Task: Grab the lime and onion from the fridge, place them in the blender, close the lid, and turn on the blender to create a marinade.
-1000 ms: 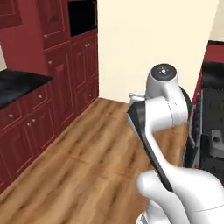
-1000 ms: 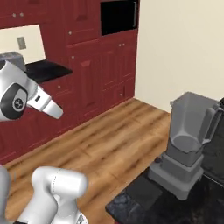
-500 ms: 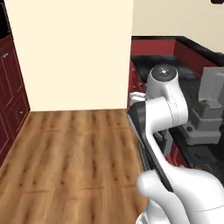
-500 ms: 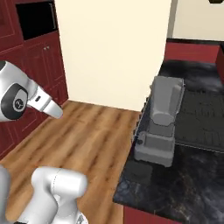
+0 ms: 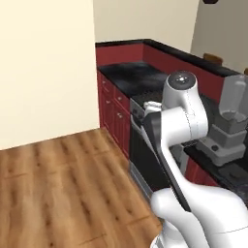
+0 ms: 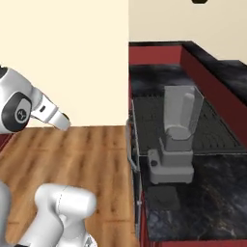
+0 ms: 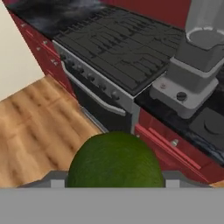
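A dark green lime [image 7: 114, 162] sits low and close in the hand view, held in my gripper [image 7: 114, 181], which is shut on it; the lime hides the fingertips. The grey blender [image 7: 196, 65] stands on the dark counter to the upper right of the lime, its jar mouth uncovered. From the base it appears right of the arm [image 5: 231, 127] and beside the stove [image 6: 176, 140]. The dark squarish lid [image 6: 163, 198] lies flat on the counter by the blender base [image 7: 214, 125]. The onion and the fridge are out of view.
A black gas stove [image 7: 118, 43] with a knob row and an oven door sits left of the blender, between red cabinets. Dark counter [image 6: 212, 193] runs along the wall. Wood floor [image 5: 58, 179] and a cream wall [image 5: 43, 63] lie to the left.
The whole picture has swung: the base turned from the red cabinets toward the stove and blender counter. The arm keeps its pose.
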You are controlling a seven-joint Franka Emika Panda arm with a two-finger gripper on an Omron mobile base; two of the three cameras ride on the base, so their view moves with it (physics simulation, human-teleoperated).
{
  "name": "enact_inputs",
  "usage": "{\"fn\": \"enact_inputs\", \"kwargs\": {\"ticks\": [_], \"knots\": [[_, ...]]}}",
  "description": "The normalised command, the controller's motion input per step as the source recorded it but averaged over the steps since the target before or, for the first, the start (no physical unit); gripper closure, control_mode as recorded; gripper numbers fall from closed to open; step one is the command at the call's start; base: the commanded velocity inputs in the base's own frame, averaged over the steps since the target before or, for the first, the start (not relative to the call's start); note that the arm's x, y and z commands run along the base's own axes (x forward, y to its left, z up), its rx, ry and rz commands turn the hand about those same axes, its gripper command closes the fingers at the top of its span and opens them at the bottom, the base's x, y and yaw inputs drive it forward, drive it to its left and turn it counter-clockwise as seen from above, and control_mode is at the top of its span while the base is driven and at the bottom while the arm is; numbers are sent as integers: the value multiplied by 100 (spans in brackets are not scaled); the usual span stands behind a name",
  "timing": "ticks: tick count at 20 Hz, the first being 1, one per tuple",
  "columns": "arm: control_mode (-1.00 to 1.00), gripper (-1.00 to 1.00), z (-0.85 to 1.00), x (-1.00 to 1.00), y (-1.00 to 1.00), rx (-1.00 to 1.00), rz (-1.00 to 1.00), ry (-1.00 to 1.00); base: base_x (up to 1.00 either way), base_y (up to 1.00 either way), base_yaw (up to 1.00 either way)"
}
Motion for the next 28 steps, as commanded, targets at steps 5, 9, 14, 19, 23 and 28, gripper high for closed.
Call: {"fn": "enact_inputs", "kwargs": {"ticks": [5,9,14,19,23,28], "knots": [[100,100,0,0,0,0,0,0,53,33,-55],[100,100,0,0,0,0,0,0,30,2,-54],[100,100,0,0,0,0,0,0,1,0,-50],[100,100,0,0,0,0,0,0,0,9,-55],[100,100,0,0,0,0,0,0,0,28,-60],[100,100,0,0,0,0,0,0,0,39,-59]]}}
